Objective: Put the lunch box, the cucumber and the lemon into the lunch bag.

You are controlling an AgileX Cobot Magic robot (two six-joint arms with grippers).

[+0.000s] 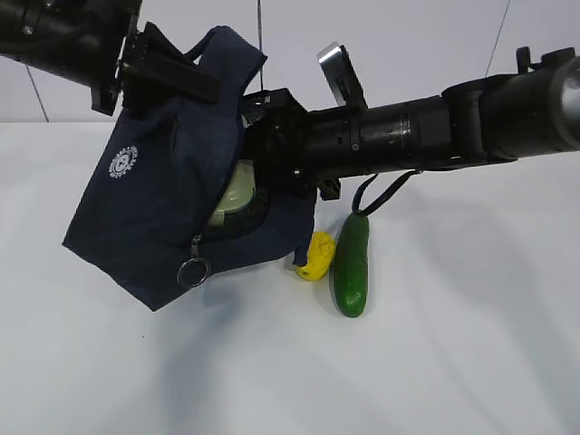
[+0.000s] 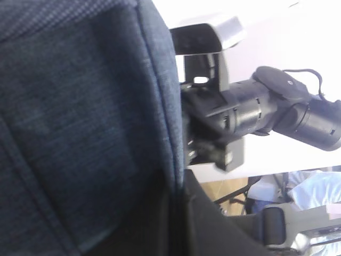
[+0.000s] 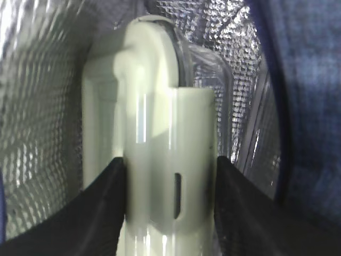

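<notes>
Pinching the lunch box (image 3: 160, 160) across its narrow end, my right claw (image 3: 169, 176) sits with a dark finger on either side of the sage-green lid latch, closed on it, deep inside the silvery lining of the lunch bag (image 1: 163, 208). From outside, a pale sliver of the box shows in the bag's mouth, at about four o'clock from the white round logo. I judge the box stiff, smooth and probably light, so it could slide between my pads; the firm latch end is the sensible place to hold it. My left claw (image 1: 149, 63) is shut on the bag's upper edge near a handle, holding the soft, floppy bag tilted off the counter (image 1: 453, 344) so its mouth faces my right arm. The lemon (image 1: 317, 256) lies on the counter at five o'clock from the bag's mouth, touching the cucumber (image 1: 351, 265) beside it, both not yet packed.
</notes>
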